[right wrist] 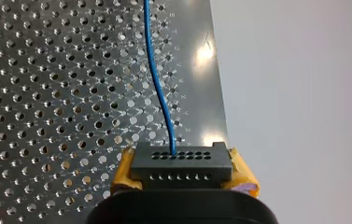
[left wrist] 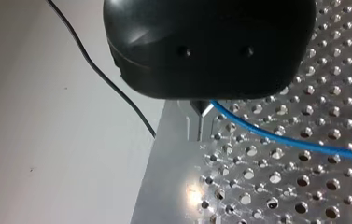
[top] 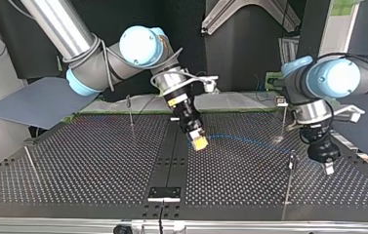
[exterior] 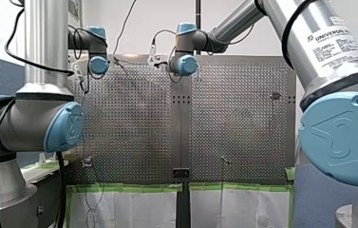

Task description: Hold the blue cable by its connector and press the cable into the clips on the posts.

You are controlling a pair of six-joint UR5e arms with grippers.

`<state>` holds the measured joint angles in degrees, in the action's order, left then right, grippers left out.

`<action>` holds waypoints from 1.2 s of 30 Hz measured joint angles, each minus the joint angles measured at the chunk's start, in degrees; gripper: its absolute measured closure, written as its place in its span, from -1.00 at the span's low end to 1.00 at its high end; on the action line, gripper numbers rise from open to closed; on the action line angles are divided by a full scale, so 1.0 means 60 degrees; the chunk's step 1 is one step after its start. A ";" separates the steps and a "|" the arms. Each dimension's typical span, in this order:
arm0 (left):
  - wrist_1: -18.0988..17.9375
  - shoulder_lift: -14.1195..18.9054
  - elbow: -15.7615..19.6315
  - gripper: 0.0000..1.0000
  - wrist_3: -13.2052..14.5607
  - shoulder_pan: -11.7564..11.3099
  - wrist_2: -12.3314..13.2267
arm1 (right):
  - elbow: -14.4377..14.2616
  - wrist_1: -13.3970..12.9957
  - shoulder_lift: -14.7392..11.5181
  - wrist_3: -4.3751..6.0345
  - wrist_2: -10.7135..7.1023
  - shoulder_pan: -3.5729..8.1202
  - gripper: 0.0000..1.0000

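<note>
Several posts [top: 131, 111]: thin, scattered on perforated table [top: 89, 161]; one beside left gripper [top: 327, 165].
Right gripper [top: 198, 141]: yellow pads clamp black connector [right wrist: 181, 163].
Blue cable [right wrist: 157, 79]: connector to left gripper, over table.
Left gripper grip: cannot tell.

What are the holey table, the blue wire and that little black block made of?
The table looks like bare metal, perhaps aluminium or steel: silvery, with bright glints. The blue cable seems a thin wire in a smooth plastic jacket; it curves gently. The connector looks like matte black moulded plastic, with neat rows of holes.
</note>
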<state>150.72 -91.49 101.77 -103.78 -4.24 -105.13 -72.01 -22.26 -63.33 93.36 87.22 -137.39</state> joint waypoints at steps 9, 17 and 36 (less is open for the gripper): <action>-0.0137 -0.0246 -0.0138 1.00 -0.0053 -0.0178 0.0488 | 0.0077 -0.0008 0.0027 0.0000 0.0030 0.0035 1.00; -0.0352 -0.0367 -0.0204 1.00 -0.0205 -0.0266 0.0716 | 0.0281 0.0010 0.0241 0.0000 0.0047 0.0088 1.00; -0.0747 -0.0652 -0.0285 1.00 -0.0512 -0.0374 0.1307 | 0.0636 0.0023 0.0728 -0.0002 0.0045 0.0526 1.00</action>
<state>146.24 -95.40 100.05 -106.85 -6.48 -97.29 -68.20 -22.12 -58.96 93.35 87.48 -134.23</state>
